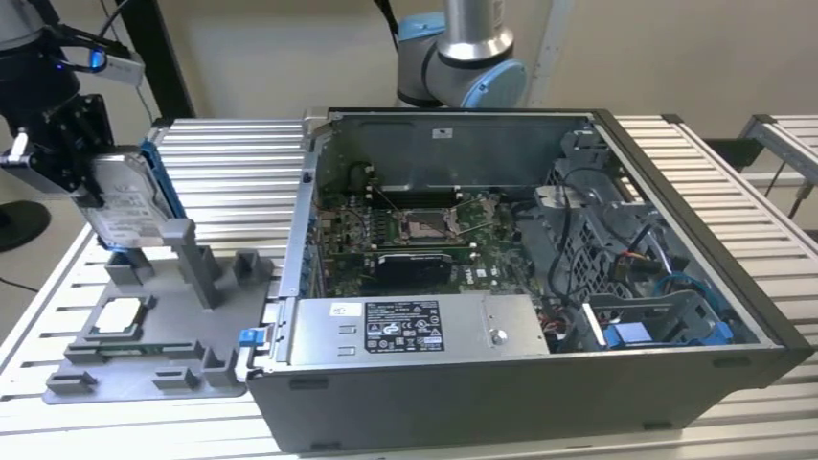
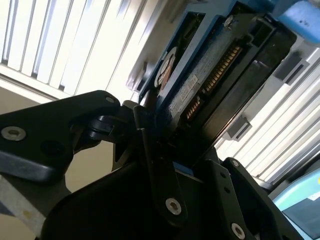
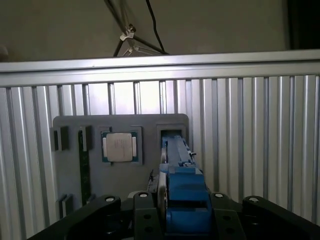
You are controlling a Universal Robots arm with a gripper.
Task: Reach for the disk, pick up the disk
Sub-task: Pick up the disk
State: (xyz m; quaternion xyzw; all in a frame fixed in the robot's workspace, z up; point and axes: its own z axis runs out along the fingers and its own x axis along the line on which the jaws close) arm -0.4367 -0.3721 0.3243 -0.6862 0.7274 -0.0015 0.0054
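The disk (image 1: 128,196) stands upright on edge at the exterior view's left, silver-grey with a white label and blue rails. My gripper (image 1: 105,172) is shut on its upper part, a black finger on each face. The disk's lower end sits at the back slot of the grey fixture (image 1: 153,326); I cannot tell whether it still rests in it. In the first wrist view the disk (image 3: 182,187) runs edge-on between the fingers (image 3: 145,215) toward the fixture (image 3: 70,170). The second wrist view has the disk's connector side (image 2: 210,75) clamped in my gripper (image 2: 165,145).
An open computer case (image 1: 754,316) fills the middle and right of the slatted metal table (image 1: 230,163), with a motherboard (image 1: 409,230) and a silver box (image 1: 397,331) with a white sticker inside. A square chip (image 3: 119,147) lies on the fixture. The arm's base (image 1: 461,57) stands behind the case.
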